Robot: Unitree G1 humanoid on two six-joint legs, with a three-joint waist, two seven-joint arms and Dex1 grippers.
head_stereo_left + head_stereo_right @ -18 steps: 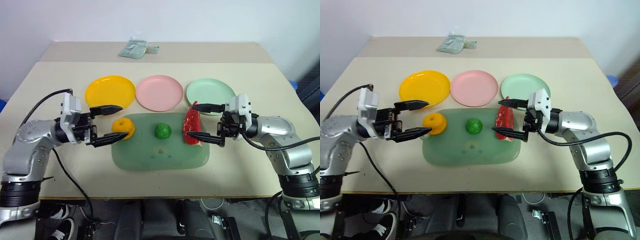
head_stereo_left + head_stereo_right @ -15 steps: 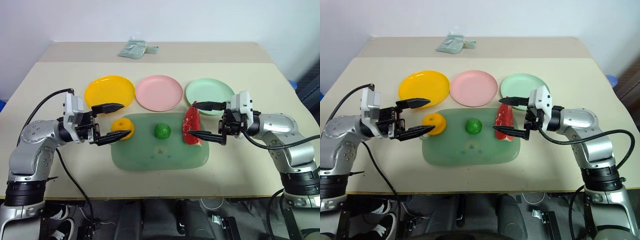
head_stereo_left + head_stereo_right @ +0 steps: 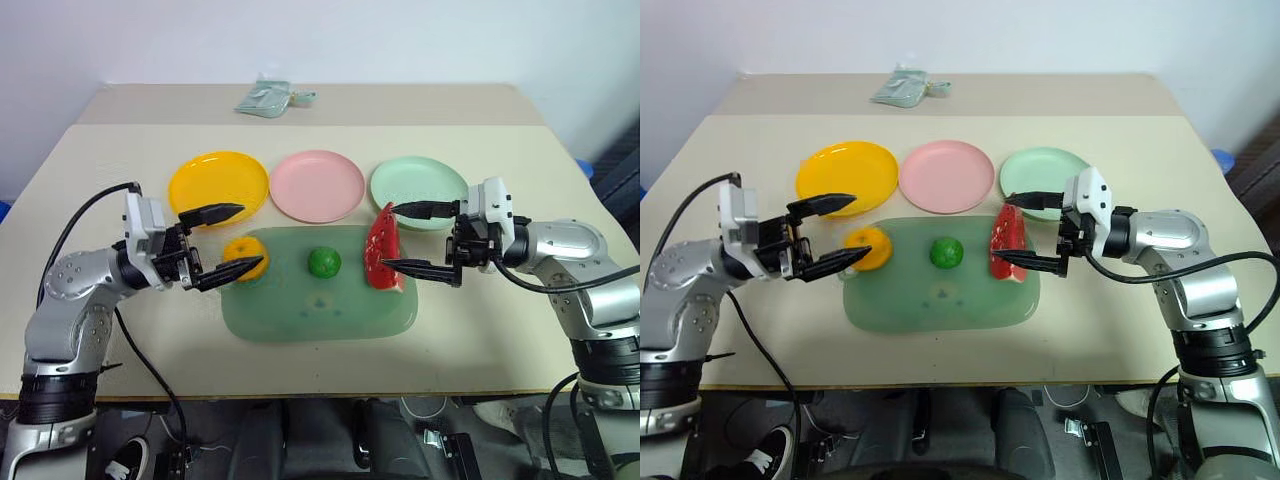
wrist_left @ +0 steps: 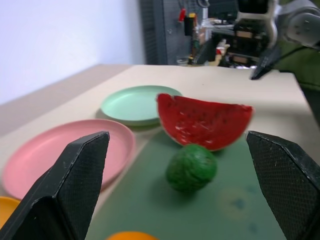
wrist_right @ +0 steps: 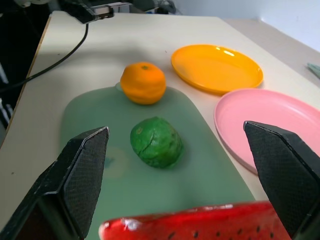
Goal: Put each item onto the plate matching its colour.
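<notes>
Three toy fruits are counted on the translucent green mat (image 3: 318, 310): one orange (image 3: 246, 256), one lime (image 3: 324, 263) and one watermelon wedge (image 3: 384, 250). Three round plates are lined up on the worktop (image 3: 480, 330) just beyond the mat: one yellow-orange plate (image 3: 219, 182), one pink plate (image 3: 318, 185) and one mint green plate (image 3: 418, 185). All three plates are bare. One grey-green foil packet (image 3: 268, 98) is seen at the far edge of the worktop, well apart from both grippers.

The left gripper (image 3: 229, 243) is held level with its fingers (image 3: 213, 213) spread wide and nothing pinched; the orange is found at the tips of these fingers, partly between them, and contact cannot be told. The right gripper (image 3: 407, 238) is likewise held level with its fingers (image 3: 421, 209) spread wide and empty; the watermelon wedge is found between their tips, with the near fingertip just at its lower corner, though contact cannot be told. The lime is placed midway between the two grippers, apart from both.

The watermelon wedge is stood on edge, its long axis run from the near side of the mat toward the green plate, its upper point aimed at that plate and its red flesh faced toward the lime. The orange and lime are round, so no long axis is shown.
</notes>
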